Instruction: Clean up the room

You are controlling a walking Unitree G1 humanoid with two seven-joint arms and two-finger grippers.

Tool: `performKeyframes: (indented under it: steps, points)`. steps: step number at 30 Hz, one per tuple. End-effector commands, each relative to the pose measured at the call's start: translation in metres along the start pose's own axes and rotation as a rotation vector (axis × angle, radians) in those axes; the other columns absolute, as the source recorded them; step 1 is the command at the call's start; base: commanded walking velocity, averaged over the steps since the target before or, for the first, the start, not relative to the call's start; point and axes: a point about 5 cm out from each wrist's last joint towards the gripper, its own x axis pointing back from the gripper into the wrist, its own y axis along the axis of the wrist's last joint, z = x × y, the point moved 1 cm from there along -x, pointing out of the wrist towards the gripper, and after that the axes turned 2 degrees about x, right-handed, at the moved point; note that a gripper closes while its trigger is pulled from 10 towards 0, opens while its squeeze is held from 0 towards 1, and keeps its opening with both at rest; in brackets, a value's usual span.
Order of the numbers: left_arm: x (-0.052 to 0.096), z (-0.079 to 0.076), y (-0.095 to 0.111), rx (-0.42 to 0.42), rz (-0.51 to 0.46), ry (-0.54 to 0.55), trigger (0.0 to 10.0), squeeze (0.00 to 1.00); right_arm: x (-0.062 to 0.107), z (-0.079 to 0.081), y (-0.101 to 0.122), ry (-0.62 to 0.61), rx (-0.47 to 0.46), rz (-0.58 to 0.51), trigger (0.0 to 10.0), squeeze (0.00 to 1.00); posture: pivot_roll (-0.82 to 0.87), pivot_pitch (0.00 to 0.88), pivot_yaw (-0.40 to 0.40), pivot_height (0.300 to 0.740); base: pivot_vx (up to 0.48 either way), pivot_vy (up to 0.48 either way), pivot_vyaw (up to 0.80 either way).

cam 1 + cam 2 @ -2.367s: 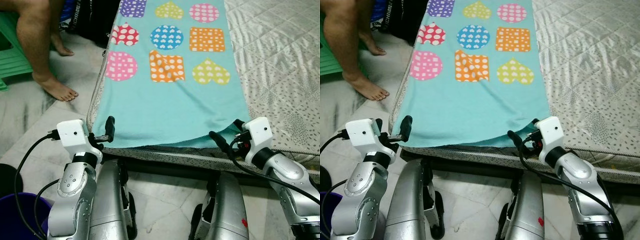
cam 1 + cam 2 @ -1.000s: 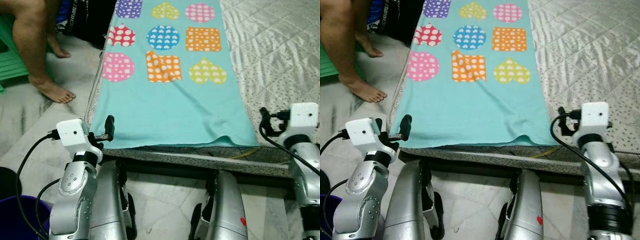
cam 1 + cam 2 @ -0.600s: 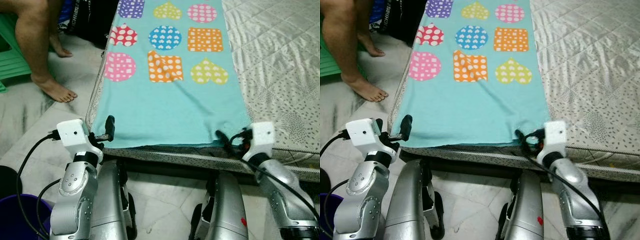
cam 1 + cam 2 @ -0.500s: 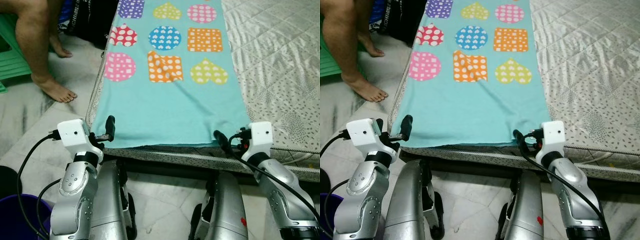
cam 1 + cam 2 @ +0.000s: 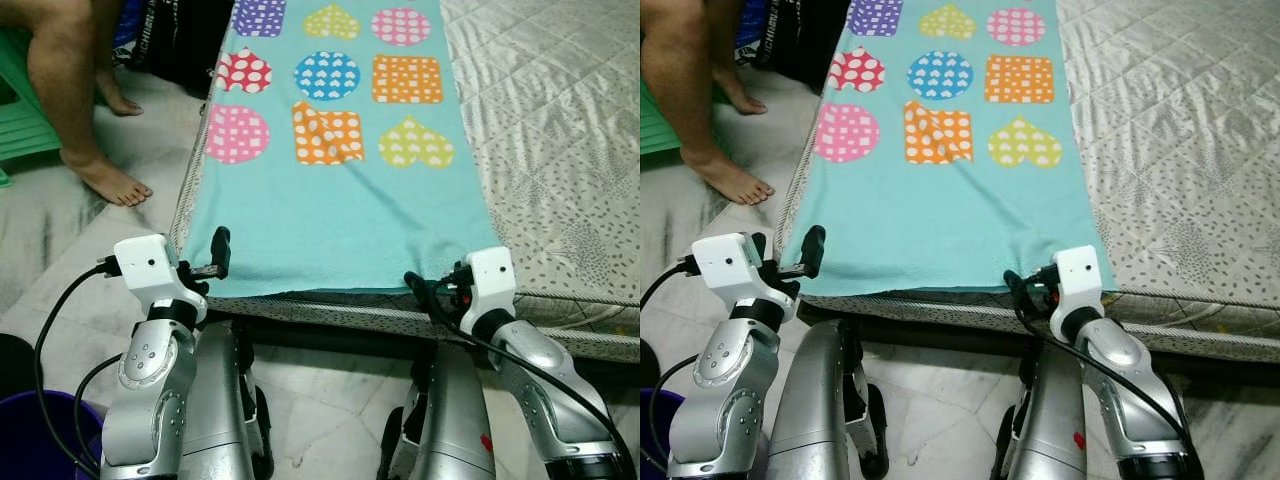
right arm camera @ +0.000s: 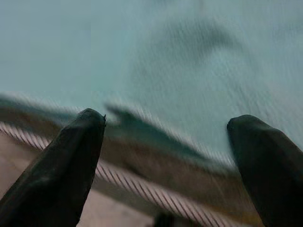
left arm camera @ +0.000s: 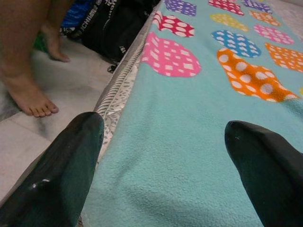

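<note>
Now your right gripper (image 5: 425, 290) has slid leftward along the mattress (image 5: 560, 130) edge since half a second ago, fingers spread and holding nothing, just at the near right corner of the teal blanket (image 5: 335, 215). Your left gripper (image 5: 218, 255) hasn't moved, parked with fingers apart and empty at the blanket's near left corner. A person's bare foot (image 5: 105, 180) rests on the floor left of the bed.

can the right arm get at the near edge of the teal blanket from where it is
Probably yes. The right pincer hangs open just before the teal blanket's near edge at the mattress rim, with nothing between them.
</note>
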Motion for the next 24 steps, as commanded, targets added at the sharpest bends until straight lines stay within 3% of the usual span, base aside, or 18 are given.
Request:
performKeyframes:
  steps: [1,3,11,24]
  points:
    - [0.003,0.004,-0.008,-0.010,0.028,0.020,10.0,0.00,0.004,-0.003,-0.015,-0.004,0.017,0.057,10.0,1.00,0.06,0.263,-0.008,0.518,0.000,0.000,0.00]
    - [0.002,0.004,-0.008,-0.010,0.028,0.020,10.0,0.00,0.009,-0.014,-0.033,-0.037,0.071,0.143,10.0,1.00,0.06,0.261,-0.008,0.518,0.000,0.000,0.00]
    - [0.001,0.006,-0.009,-0.010,0.032,0.025,10.0,0.00,0.018,-0.042,-0.058,-0.129,0.120,0.260,10.0,1.00,0.06,0.253,-0.007,0.518,0.000,0.000,0.00]
    - [-0.004,0.010,-0.008,-0.014,0.019,0.029,10.0,0.00,0.020,-0.084,-0.054,-0.328,0.194,0.272,10.0,1.00,0.06,0.213,0.003,0.518,0.000,0.000,0.00]
